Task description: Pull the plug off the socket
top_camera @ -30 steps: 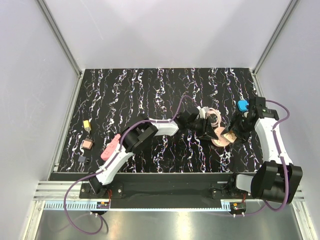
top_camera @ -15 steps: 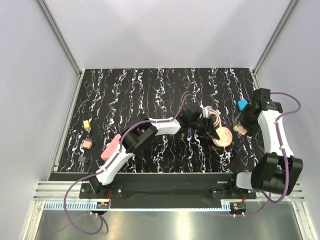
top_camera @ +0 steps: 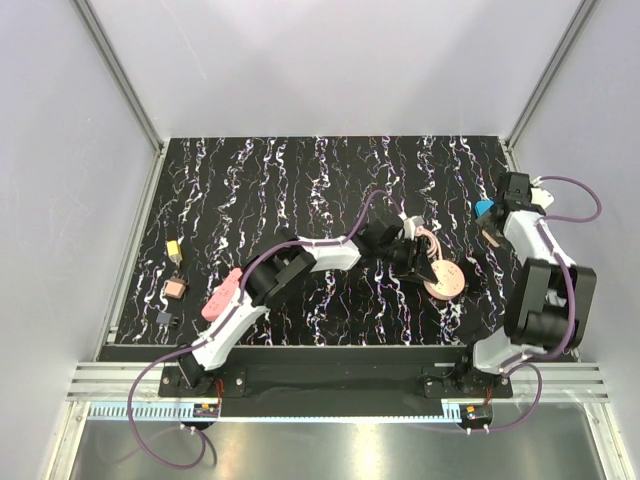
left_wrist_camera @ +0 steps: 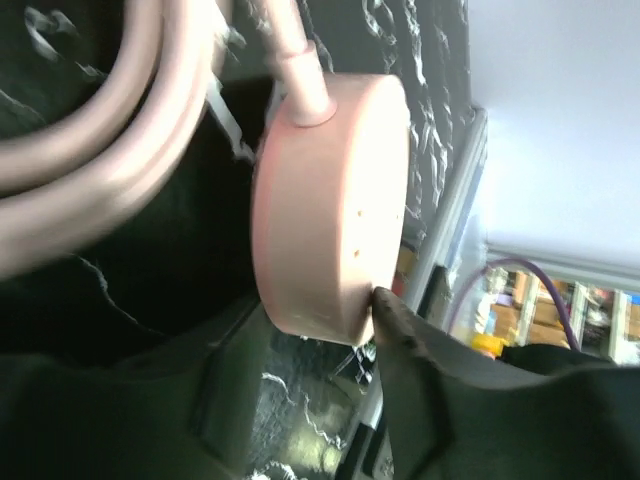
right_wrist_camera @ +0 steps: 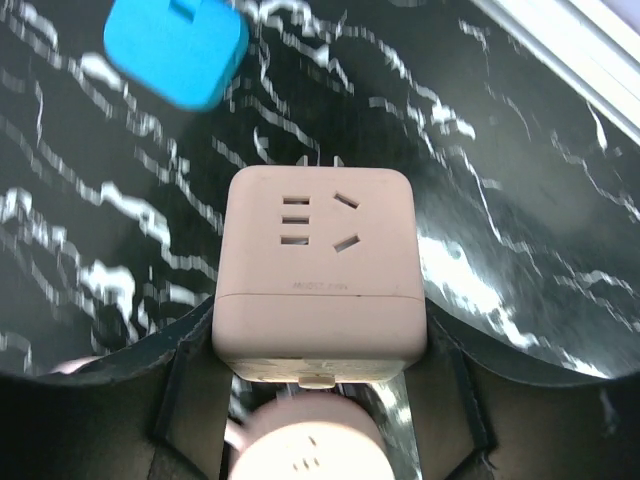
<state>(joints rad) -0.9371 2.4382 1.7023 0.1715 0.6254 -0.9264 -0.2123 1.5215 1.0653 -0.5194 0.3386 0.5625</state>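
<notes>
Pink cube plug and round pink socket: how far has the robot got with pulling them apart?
Done, it seems: the pink plastic cube plug sits clamped in the right gripper, apart from the round pink socket disc on the black marbled table. In hand: the left gripper flanks the disc; its grip is unclear. Left: probably only setting the cube down.

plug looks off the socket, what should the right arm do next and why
Likely lower the right gripper and set the cube adapter down on the table: it sits clamped between the fingers, clear of the round socket at the left gripper.
</notes>
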